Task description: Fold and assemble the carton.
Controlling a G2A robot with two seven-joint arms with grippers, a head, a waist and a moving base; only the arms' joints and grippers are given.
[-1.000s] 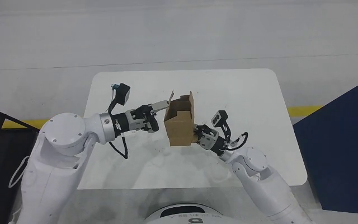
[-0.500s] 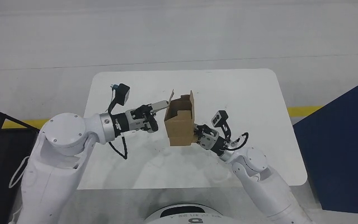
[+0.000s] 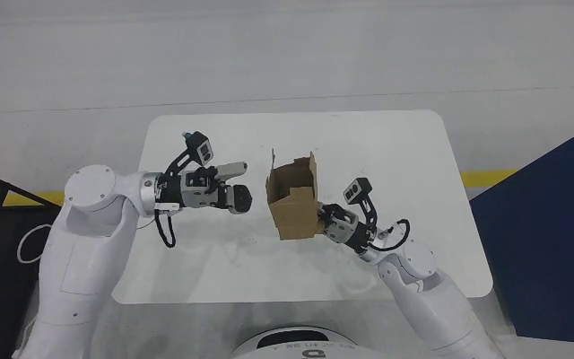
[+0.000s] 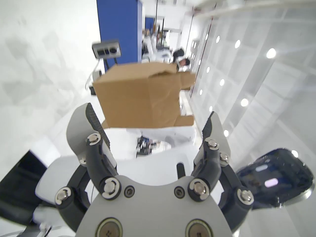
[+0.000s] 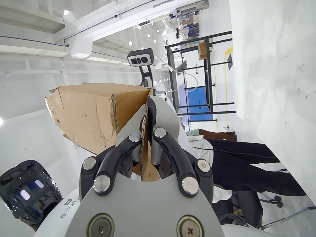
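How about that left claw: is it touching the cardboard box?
Apart. The top view shows bare table between the left gripper and the carton; the left wrist view shows its open fingers short of it.

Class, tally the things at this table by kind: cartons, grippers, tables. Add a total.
carton: 1
grippers: 2 (left gripper, right gripper)
table: 1
Total: 4
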